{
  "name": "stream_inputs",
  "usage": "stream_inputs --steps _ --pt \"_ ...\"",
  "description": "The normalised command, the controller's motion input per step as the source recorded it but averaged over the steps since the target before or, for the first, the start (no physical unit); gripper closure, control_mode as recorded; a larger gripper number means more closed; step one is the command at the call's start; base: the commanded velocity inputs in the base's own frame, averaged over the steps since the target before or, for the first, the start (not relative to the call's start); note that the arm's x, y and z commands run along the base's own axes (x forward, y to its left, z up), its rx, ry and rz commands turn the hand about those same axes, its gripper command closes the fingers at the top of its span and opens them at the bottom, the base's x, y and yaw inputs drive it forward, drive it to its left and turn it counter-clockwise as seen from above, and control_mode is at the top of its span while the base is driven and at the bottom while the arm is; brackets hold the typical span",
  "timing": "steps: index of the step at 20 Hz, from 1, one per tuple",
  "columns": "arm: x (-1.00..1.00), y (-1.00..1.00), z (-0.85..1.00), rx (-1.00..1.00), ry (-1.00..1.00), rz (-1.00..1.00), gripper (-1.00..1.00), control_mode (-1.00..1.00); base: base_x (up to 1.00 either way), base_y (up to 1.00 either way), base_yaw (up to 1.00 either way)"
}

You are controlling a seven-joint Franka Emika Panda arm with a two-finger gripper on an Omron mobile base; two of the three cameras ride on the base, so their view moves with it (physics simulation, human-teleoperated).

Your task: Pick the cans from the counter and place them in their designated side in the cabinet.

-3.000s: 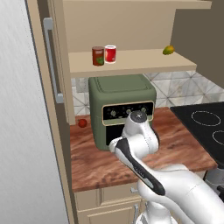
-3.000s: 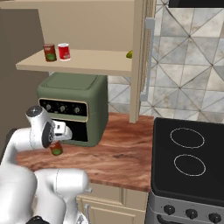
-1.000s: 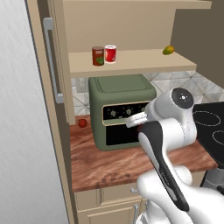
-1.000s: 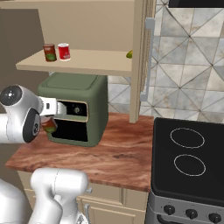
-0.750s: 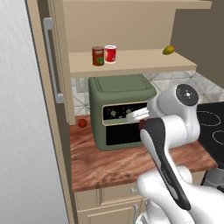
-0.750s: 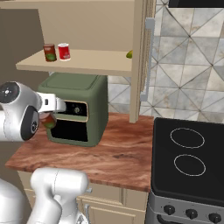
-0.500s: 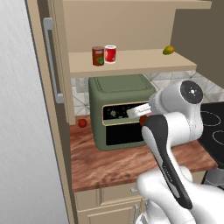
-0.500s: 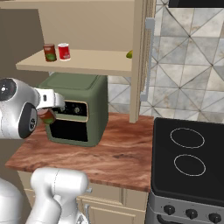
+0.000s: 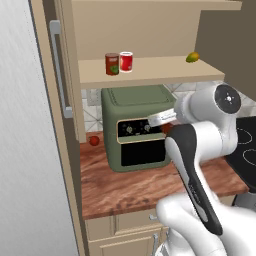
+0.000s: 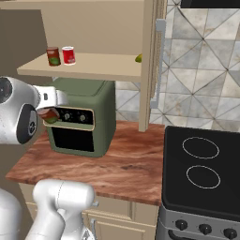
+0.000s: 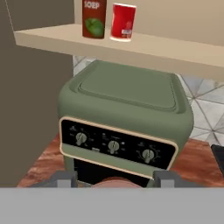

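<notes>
A small red fruit lies on the counter at the oven's nine o'clock. On the cabinet shelf at the oven's twelve o'clock stand a brown can and, touching or just beside it at its three o'clock, a red can. At the oven's three o'clock the gripper is clamped on a third can, brown-red with green, held in the air above the counter.

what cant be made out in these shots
- Held can: hand view, cut off at the bottom edge.
- Fingers: hand view, cropped to the tips.
- Brown-red can label: top cut off.
- Oven dial markings: too small.
- Fruit: out of sight in the right base and hand views.
</notes>
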Motion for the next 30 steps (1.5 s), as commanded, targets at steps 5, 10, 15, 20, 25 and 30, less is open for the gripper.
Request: stream_inputs --steps 5,10,15,20,25,30 --pt "0.0 -0.04 0.33 0.0 -0.05 0.01 1.0 -1.0 0.0 0.0 0.0" --pt "0.0 -0.06 0.32 0.0 -0.07 0.01 1.0 -1.0 0.0 0.0 0.0" --pt "0.0 -0.05 0.32 0.0 -0.07 0.01 1.0 -1.0 0.0 0.0 0.0" --pt "0.02 -0.04 0.29 0.0 -0.07 0.01 1.0 -1.0 0.0 0.0 0.0" --pt "0.05 -0.03 0.27 0.0 -0.07 0.01 1.0 -1.0 0.0 0.0 0.0" --pt "0.06 -0.05 0.26 0.0 -0.06 0.01 1.0 -1.0 0.0 0.0 0.0"
